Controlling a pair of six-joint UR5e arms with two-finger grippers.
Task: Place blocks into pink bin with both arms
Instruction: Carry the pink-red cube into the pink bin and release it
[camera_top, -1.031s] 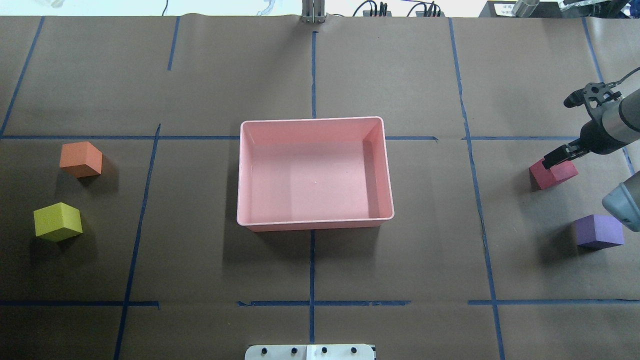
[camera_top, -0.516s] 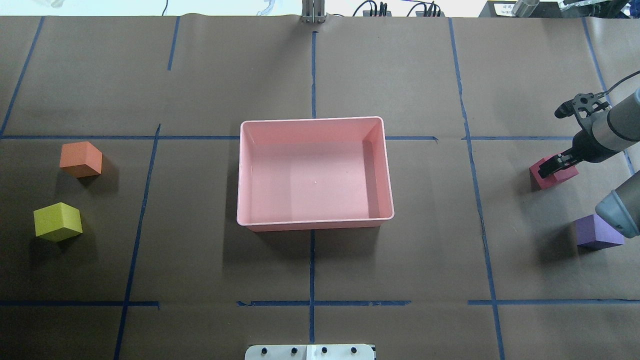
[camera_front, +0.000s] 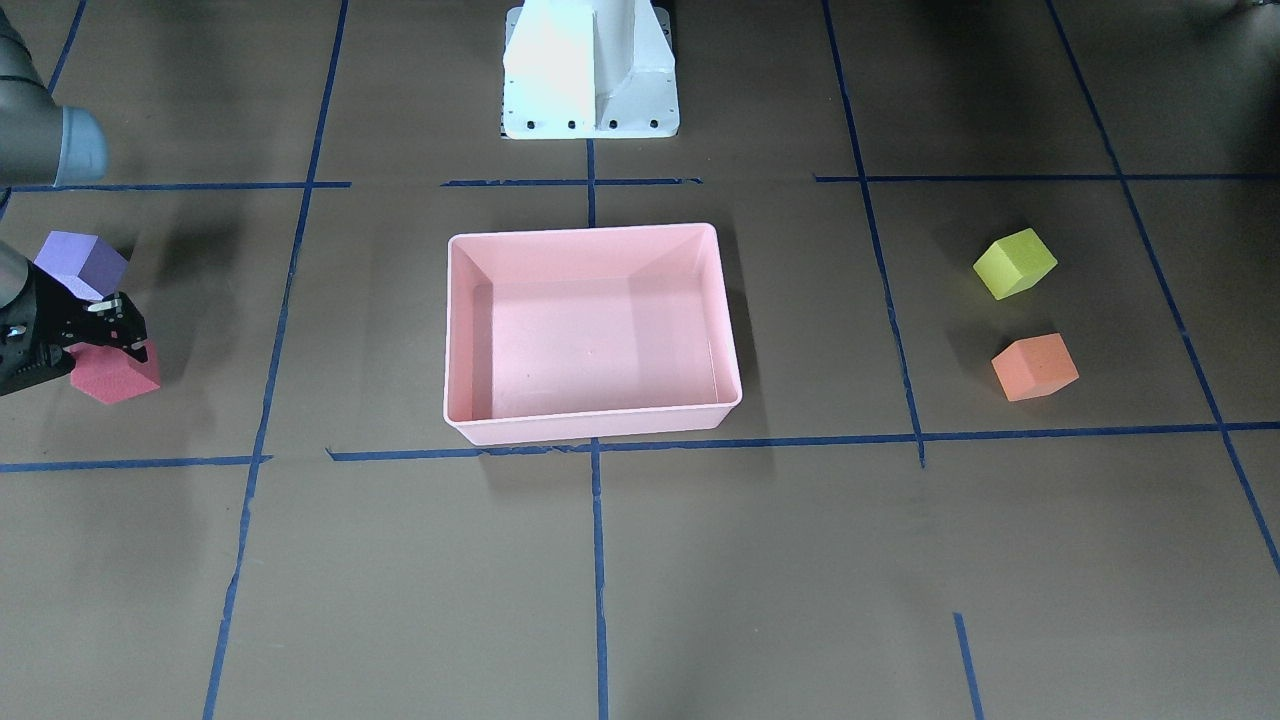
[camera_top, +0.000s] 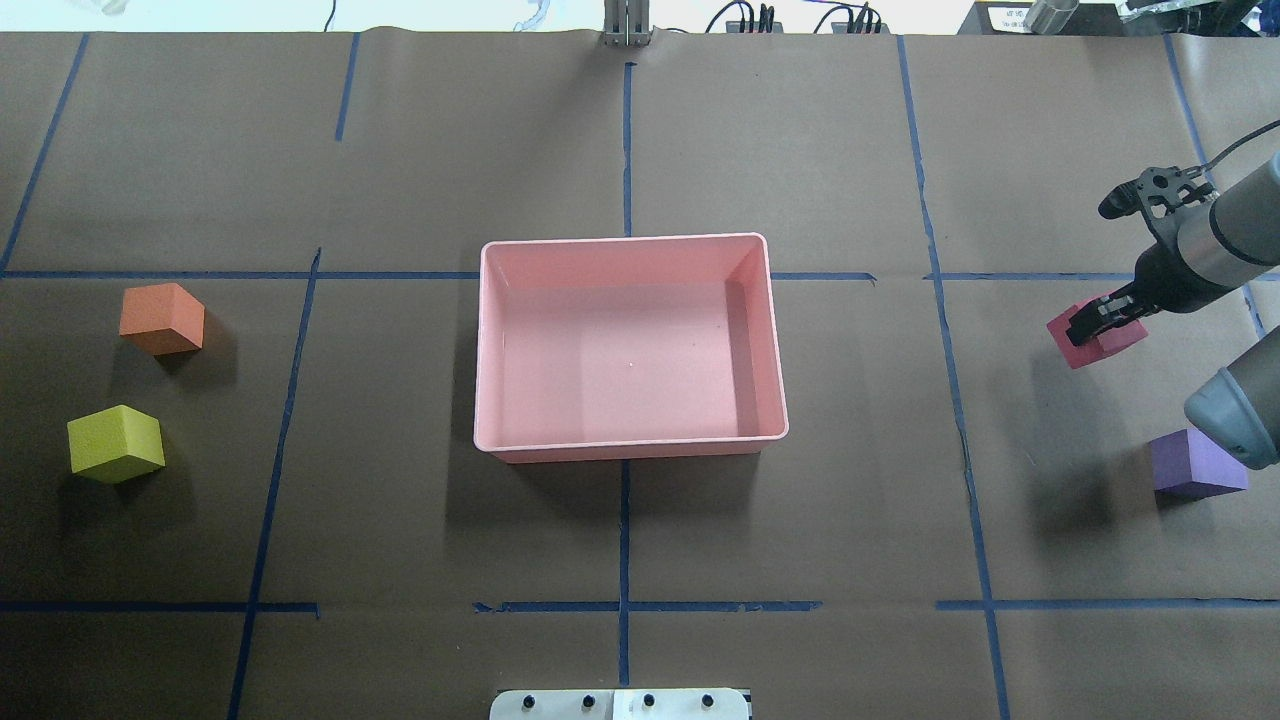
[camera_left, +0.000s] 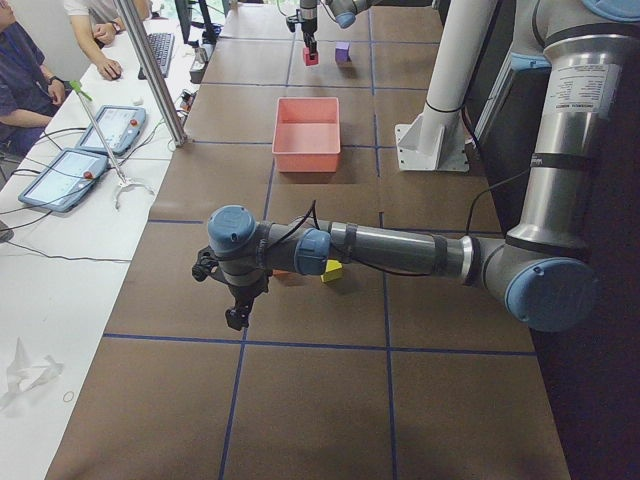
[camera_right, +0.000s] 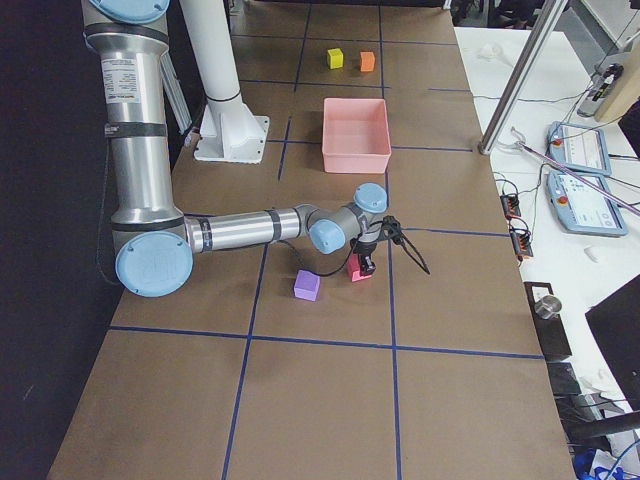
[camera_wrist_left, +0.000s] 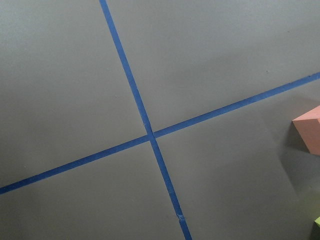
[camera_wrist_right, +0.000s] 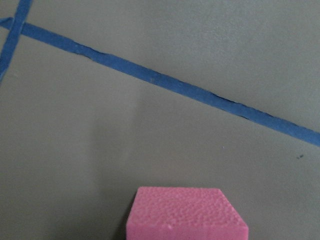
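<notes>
1. Far left, out past the cubes, the left arm (camera_left: 390, 250) stretches high over the brown paper-covered table (camera_top: 800, 520). The left gripper (camera_left: 237, 315) hangs at its end, seen only from the side view, so I cannot tell whether its fingers are apart or together.
2. The small orange foam cube (camera_top: 160, 317) sits on the table's left side, well apart from the bin.
3. Just below it in the overhead view is the small yellow-green foam cube (camera_top: 115, 443), near the orange one but not touching it.
4. Centre stage, the shallow pale pink plastic bin (camera_top: 625, 240) lies across a blue tape line (camera_top: 625, 560), with no block inside it.
5. Over on the right, the right arm (camera_top: 1210, 245) reaches in from the edge. The right gripper (camera_top: 1092, 322) is clamped on the top of the small red foam cube (camera_top: 1108, 345), well apart from the bin. Whether that cube is clear of the paper, I cannot tell.
6. Furthest right, the small purple foam cube (camera_top: 1190, 465) rests on the table near the red one, partly tucked under the arm's grey elbow.
</notes>
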